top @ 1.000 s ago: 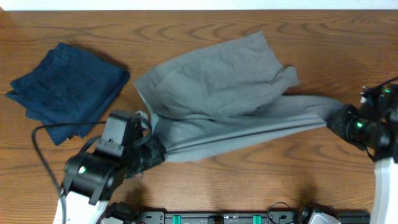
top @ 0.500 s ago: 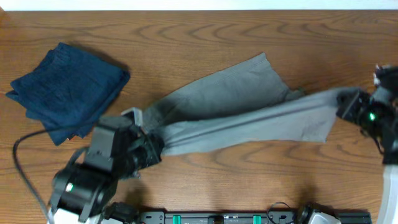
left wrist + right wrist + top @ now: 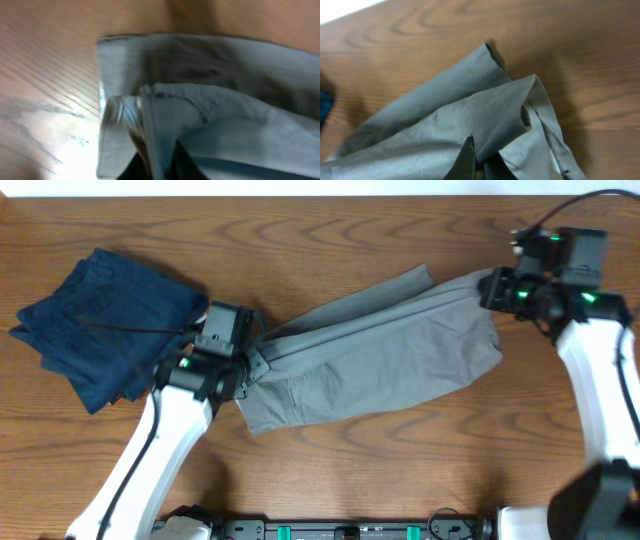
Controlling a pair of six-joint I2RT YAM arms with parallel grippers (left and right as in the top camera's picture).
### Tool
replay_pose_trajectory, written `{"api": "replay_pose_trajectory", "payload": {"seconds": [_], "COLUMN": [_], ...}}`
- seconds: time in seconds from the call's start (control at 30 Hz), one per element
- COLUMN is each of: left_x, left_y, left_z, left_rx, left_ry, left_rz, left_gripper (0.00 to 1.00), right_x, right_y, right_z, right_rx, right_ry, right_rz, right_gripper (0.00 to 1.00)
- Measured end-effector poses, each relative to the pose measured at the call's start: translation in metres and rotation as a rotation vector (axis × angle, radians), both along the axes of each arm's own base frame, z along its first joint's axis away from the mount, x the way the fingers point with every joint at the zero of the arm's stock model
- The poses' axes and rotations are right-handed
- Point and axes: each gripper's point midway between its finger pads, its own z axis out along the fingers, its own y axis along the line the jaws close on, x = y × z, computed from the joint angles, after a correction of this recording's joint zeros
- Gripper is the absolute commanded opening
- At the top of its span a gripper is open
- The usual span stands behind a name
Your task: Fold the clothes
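**Grey woven cotton shorts (image 3: 380, 355) lie slantwise on the brown wood-grain table (image 3: 330, 230)**

Seen from overhead, the shorts sit right of centre on the table. Their long axis runs from the lower left up to the upper right. A long fold runs the same way along the upper side, and the lower panel spreads flatter toward the near edge. At the left end, the left wrist view shows a doubled seamed edge with a pale strip of lining (image 3: 120, 112).

The left tool (image 3: 250, 367) is pinching that left end, with the cloth bunched between its dark fingers (image 3: 187, 167). Its white arm rises from the near left edge and leans right toward the shorts.

The right tool (image 3: 491, 288) is pressed together on the upper right end. In the right wrist view a fold of grey fabric is nipped between its fingers (image 3: 466, 162), and an open tube of cloth lies just beyond on the table. The right arm comes up the right side, bends at the far corner, and points its tool left.

A dark navy blue folded garment (image 3: 105, 320) lies at the far left, just beside the left arm and apart from the shorts.
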Motion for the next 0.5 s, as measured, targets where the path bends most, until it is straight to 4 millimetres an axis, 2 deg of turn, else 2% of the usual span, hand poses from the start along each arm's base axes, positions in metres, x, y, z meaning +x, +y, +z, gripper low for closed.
{"api": "replay_pose_trajectory", "payload": {"seconds": [0.07, 0.13, 0.2, 0.27, 0.33, 0.5], "left_x": [0.005, 0.013, 0.023, 0.035, 0.046, 0.057], "left_y": [0.014, 0.028, 0.039, 0.046, 0.051, 0.062], "left_z": [-0.016, -0.030, -0.041, -0.048, -0.050, -0.045], "left_rx": [0.040, 0.078, 0.100, 0.103, 0.082, -0.041], "left_ry": [0.044, 0.070, 0.072, 0.054, 0.030, 0.001], "left_rz": [0.061, 0.112, 0.153, 0.185, 0.214, 0.254], "left_gripper": [0.34, 0.40, 0.49, 0.52, 0.52, 0.50], "right_x": [0.009, 0.017, 0.024, 0.028, 0.028, 0.029], "right_y": [0.001, -0.002, -0.004, -0.003, 0.000, 0.002], "right_z": [-0.026, -0.047, -0.067, -0.082, -0.090, -0.084], "right_rx": [-0.019, -0.047, -0.072, -0.090, -0.098, -0.113], "right_ry": [0.047, 0.072, 0.097, 0.117, 0.134, 0.118], "right_rz": [-0.001, -0.010, -0.019, -0.019, -0.018, -0.014], "right_gripper": [0.09, 0.11, 0.16, 0.19, 0.26, 0.27]}}
